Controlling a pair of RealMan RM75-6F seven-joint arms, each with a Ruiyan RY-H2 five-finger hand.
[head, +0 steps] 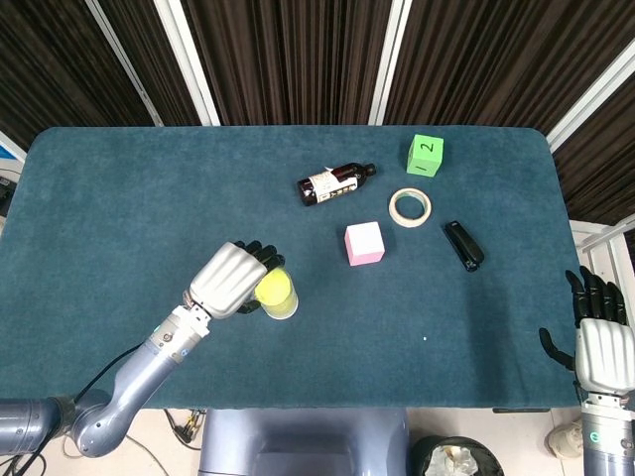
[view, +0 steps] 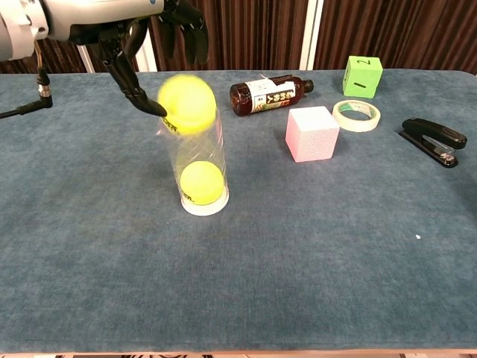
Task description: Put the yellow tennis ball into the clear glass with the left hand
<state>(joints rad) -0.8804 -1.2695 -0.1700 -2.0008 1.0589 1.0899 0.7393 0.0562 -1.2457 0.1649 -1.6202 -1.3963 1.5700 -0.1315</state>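
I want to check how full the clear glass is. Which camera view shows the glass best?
The chest view: it shows the clear glass from the side, with one ball at its bottom and the yellow tennis ball at its rim. In the head view the left hand and ball mostly cover it.
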